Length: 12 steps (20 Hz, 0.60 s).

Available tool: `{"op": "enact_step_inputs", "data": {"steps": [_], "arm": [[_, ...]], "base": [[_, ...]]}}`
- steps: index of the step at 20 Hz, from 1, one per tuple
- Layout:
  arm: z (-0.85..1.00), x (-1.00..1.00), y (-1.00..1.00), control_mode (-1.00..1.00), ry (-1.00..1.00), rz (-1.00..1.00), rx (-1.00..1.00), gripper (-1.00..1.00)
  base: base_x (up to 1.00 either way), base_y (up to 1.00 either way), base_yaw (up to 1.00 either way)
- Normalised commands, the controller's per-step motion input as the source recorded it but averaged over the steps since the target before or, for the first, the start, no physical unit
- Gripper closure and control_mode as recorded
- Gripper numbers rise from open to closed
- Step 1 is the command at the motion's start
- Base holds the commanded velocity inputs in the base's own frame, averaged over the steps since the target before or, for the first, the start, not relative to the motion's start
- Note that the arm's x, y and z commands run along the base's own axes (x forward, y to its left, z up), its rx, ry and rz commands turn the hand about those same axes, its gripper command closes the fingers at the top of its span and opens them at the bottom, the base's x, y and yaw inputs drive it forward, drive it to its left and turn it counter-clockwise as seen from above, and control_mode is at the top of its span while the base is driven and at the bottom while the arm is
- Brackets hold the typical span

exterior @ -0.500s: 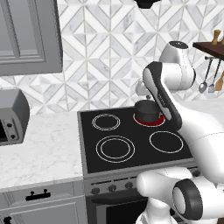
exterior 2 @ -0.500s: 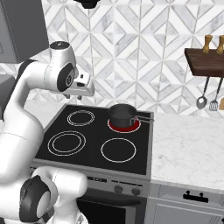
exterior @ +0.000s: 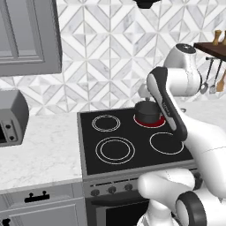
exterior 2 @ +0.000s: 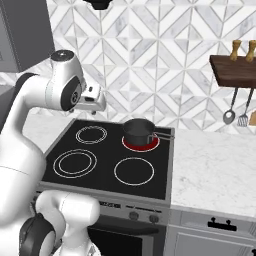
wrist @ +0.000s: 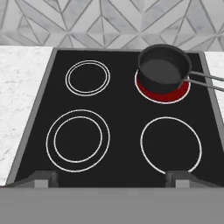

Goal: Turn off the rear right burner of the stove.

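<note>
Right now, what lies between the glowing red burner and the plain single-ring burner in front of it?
Nothing but bare black glass of the stove, as the hand view shows. The pot sits on the red burner, clear of the front right burner.

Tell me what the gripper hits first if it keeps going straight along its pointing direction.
Probably bare black glass on the grey steel stove's cooktop, between the four white-ringed burners. Depth is unclear; the dark saucepan on the red-glowing rear right burner sits off that line.

stove [exterior: 132,145] | rear right burner [exterior: 152,122] glowing red | dark pot [exterior: 147,111] on it
</note>
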Motion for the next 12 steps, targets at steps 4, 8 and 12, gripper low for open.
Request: {"op": "enact_step_inputs", "data": {"steps": [4,8,12], "arm": [[0.00,0.00,0.00,1.00,0.00,0.00,0.00,-1.00],[0.00,0.00,0.00,1.00,0.00,0.00,0.00,-1.00],[0.00,0.00,0.00,1.00,0.00,0.00,0.00,-1.00]], "base": [[-0.23,-0.53,0.00],[-0.14,-0.52,0.00],[-0.14,-0.49,0.00]]}}
